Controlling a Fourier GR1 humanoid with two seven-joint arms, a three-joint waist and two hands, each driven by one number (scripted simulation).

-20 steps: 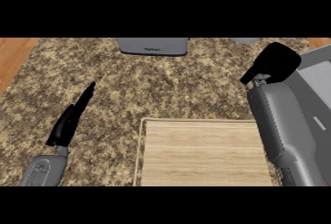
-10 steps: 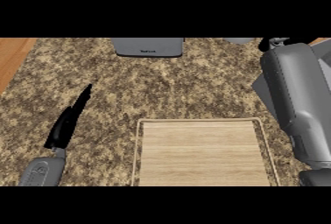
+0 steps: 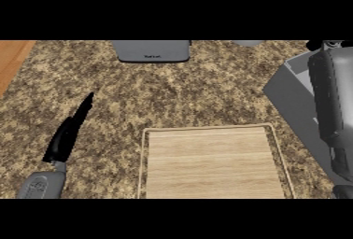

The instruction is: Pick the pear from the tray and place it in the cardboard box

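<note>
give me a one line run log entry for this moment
left hand: open, resting at left | right hand: out of view, forearm reaching up right edge | tray: no pear visible | pear: not seen | box: partly visible at right edge

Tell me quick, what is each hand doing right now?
Left hand: open, fingers straight, holding nothing, over the counter left of the wooden tray.
Right hand: out of view; only its grey forearm shows.
</note>
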